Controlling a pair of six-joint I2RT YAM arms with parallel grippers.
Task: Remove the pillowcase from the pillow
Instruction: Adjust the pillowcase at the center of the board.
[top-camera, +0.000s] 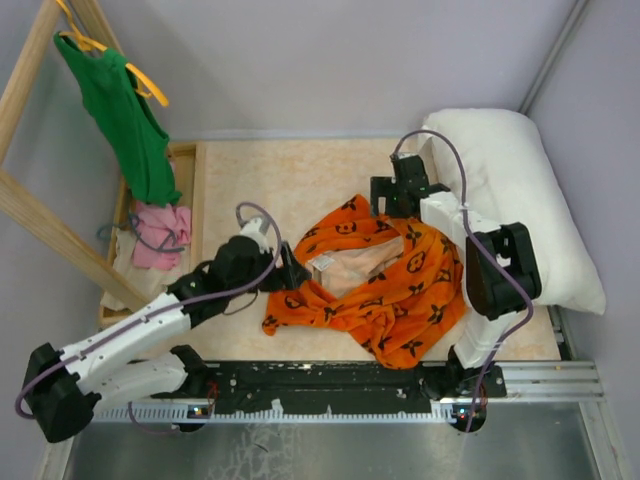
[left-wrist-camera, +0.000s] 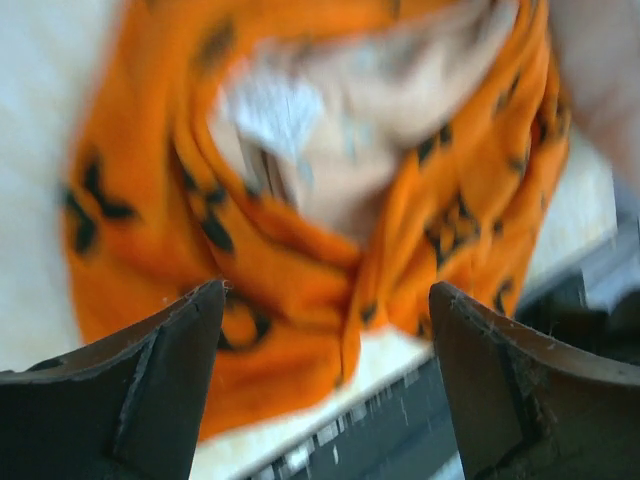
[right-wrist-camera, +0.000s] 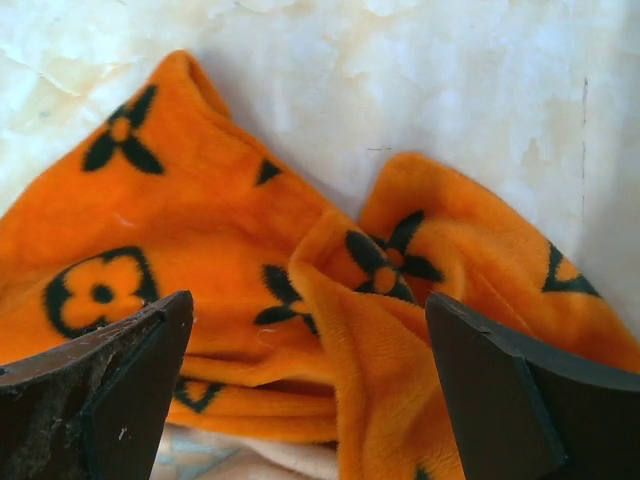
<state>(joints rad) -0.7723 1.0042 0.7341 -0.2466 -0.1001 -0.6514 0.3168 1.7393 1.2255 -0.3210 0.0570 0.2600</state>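
Note:
The orange pillowcase (top-camera: 400, 295) lies crumpled in the middle of the table, its pale lining and a tag showing at the opening. The white pillow (top-camera: 530, 200) rests apart from it at the right, behind the right arm. My left gripper (top-camera: 293, 268) is at the case's left edge. In the blurred left wrist view the left gripper (left-wrist-camera: 327, 300) is open above the pillowcase (left-wrist-camera: 300, 240), with nothing between its fingers. My right gripper (top-camera: 388, 205) hovers at the case's far edge. It is also open (right-wrist-camera: 308, 305) over a fold of the pillowcase (right-wrist-camera: 230, 230), holding nothing.
A green tank top (top-camera: 125, 115) hangs on a yellow hanger from a wooden frame at the far left. A pink cloth (top-camera: 160, 235) lies in a wooden tray beneath it. A black metal rail (top-camera: 350, 385) runs along the table's near edge.

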